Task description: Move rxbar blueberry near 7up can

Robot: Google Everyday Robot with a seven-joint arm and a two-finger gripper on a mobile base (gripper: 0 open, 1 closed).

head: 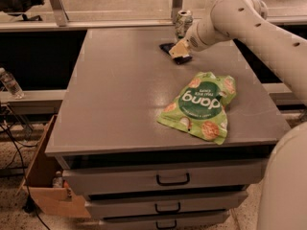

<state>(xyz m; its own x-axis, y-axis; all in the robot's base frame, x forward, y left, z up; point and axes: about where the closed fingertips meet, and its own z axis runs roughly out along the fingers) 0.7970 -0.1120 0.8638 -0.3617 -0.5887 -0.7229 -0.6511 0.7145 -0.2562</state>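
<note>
Rxbar blueberry (166,47) under pincer (178,51), grip unclear, near 7up can (183,21); green bag (201,107) nearer front.

Green chip bag (200,107) near worktop's (120,90) front-right corner; bottle (9,83), cardboard box (45,186) off left edge.

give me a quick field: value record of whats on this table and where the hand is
surface: grey drawer cabinet top
item to move: rxbar blueberry, dark flat wrapper on the far side of the top, partly covered by the hand
goal marker: 7up can, upright at the far edge, just behind the bar and apart from it
hand: low over the bar; contact not clear
other item: dang chip bag, green, lying flat towards the right front
off the table: clear bottle at left; cardboard box on the floor
</note>
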